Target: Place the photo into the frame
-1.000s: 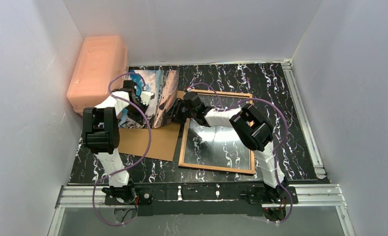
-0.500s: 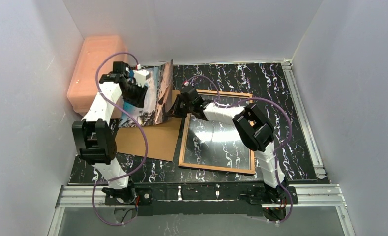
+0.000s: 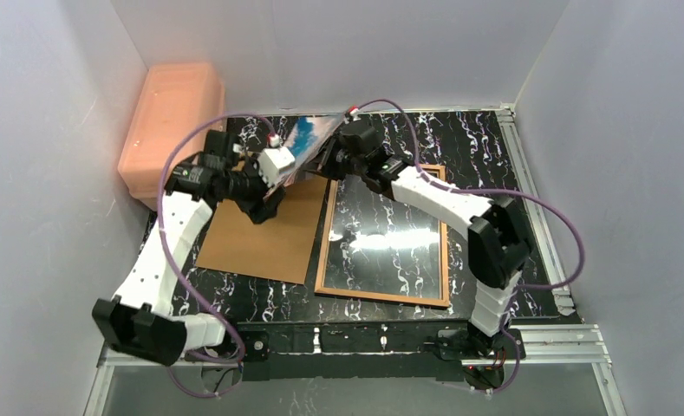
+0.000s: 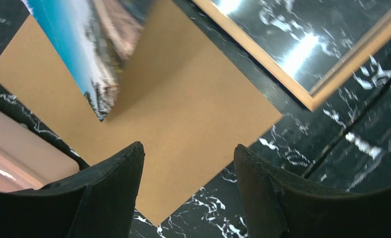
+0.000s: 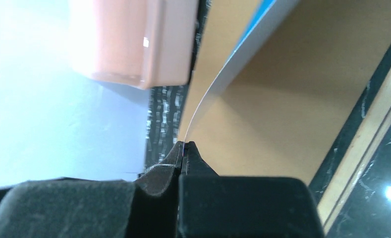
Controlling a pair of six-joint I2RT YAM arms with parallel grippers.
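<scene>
The photo, a glossy beach print, hangs on edge above the table at the back centre, and my right gripper is shut on its edge. In the right wrist view the photo curves up from my closed right gripper. The frame lies flat at centre right, wood edges up, its pane reflecting light. Over the brown backing board my left gripper is open and holds nothing. In the left wrist view the photo hangs above my left gripper, and the frame is at upper right.
A pink plastic bin stands at the back left against the wall. The backing board lies flat left of the frame on the black marbled table. White walls close in three sides, and a metal rail runs along the right.
My left gripper has let go of the photo, opened and risen over the backing board. My right gripper has shut on the photo and lifted it toward the back.
</scene>
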